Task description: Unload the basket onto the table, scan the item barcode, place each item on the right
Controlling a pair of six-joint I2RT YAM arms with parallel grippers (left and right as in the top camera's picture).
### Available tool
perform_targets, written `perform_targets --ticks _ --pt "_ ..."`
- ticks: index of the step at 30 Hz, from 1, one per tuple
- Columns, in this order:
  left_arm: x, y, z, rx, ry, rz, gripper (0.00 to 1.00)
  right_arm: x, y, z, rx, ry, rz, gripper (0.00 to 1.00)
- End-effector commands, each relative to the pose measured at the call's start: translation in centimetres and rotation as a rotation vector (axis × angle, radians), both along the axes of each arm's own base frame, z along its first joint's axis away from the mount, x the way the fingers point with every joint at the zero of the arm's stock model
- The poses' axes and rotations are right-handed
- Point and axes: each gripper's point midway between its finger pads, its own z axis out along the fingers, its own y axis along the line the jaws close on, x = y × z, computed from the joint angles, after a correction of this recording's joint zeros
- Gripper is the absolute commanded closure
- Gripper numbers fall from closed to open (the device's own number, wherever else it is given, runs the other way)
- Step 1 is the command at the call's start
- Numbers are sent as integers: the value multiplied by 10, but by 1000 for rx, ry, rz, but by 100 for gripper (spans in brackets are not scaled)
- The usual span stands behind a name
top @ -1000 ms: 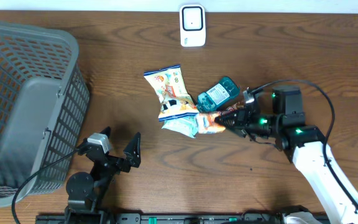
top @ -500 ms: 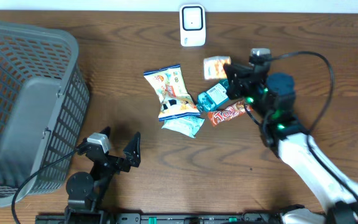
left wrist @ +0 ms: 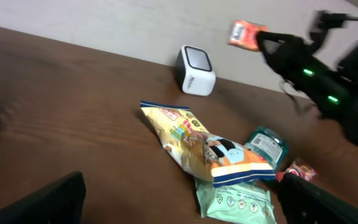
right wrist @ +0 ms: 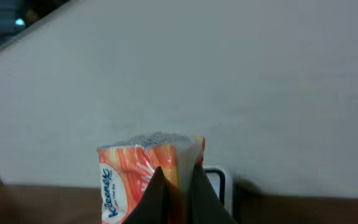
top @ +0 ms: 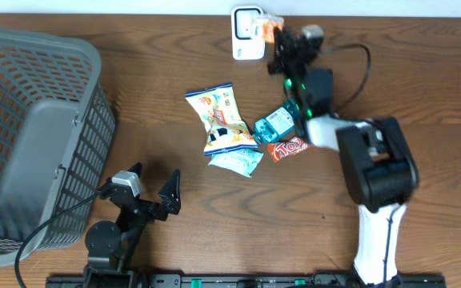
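Seen from above, a brown wooden worktop [top: 422,80]; the right claw [top: 278,38] is clamped on a small orange tissue pack [top: 270,29], held off the wood at the far edge, just right of the white scanner [top: 247,32]; the left claw [top: 152,182] sits near the front edge, fingers wide apart, holding nothing; a grey basket [top: 86,136] fills the left end; mid-worktop, a snack bag [top: 221,120], a teal pack [top: 278,122], a red wrapper [top: 290,148] and a green packet [top: 237,162] lie clustered; bare wood spreads between that cluster and the left claw, and along the far right.
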Motion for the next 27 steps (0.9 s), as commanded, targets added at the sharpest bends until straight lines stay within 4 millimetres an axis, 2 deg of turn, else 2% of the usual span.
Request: perform_targets --ticks 1,4,7,8,10,14,19,24,27 --pt "-1 -1 -15 1 37 -6 1 47 22 7 18 -7 6 99" --pt "-1 -1 -15 1 37 -6 1 83 34 -6 -20 4 1 99" --pt "-1 -1 -15 1 37 -6 1 98 39 -15 -68 -15 -6 99" --pt "-1 -1 -15 1 37 -6 1 104 41 -26 -82 2 -6 99" --pt "-1 -1 -15 1 37 -6 1 108 43 -39 -92 31 -5 99" --pt "-1 -1 -15 1 37 -6 1 108 46 -52 -172 39 7 99" --pt "-1 -1 -15 1 37 -6 1 99 62 -44 -196 8 143 99" --pt "-1 -1 -15 1 37 -6 1 92 55 -17 -211 1 276 99" --pt "-1 -1 -15 1 37 -6 1 82 48 -1 -224 56 385 99"
